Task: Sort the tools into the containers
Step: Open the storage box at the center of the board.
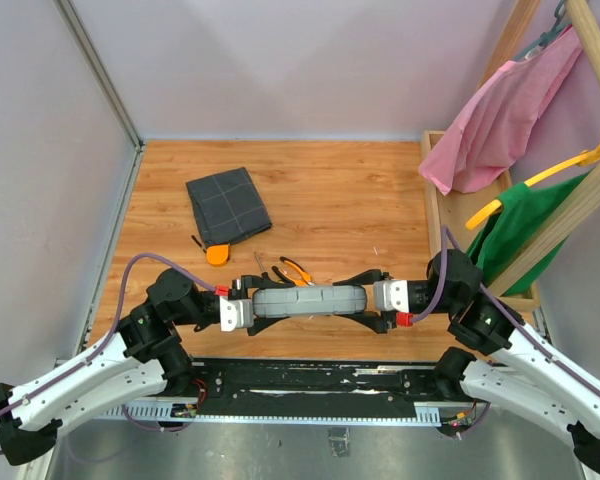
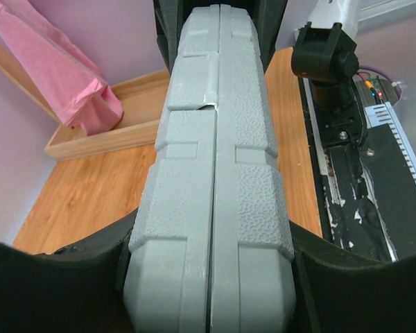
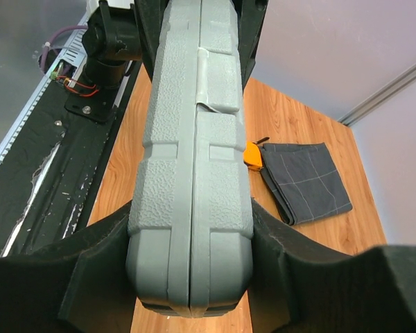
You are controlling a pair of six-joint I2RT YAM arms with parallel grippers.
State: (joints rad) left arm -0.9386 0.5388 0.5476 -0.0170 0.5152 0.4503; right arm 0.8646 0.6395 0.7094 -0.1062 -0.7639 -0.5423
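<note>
**Case Held at Both Ends**

Top view: the closed light-grey case (image 1: 310, 300) is on edge near the table's (image 1: 360, 200) front. The left gripper (image 1: 242, 310) clamps its left end, the right gripper (image 1: 380, 298) its right end. Pliers (image 1: 295, 270) lie just behind; the fabric pouch (image 1: 228, 205) lies farther back.

Left wrist: the fingers (image 2: 55, 277) flank the case, apparently pressing both faces.

Right wrist: the grip is alike. A round orange piece (image 3: 252, 154) touches the pouch.

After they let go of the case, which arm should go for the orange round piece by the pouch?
Left, probably. The orange round piece lies by the pouch, just beyond the left gripper; the right gripper holds the far end of the grey case, farther off.
</note>
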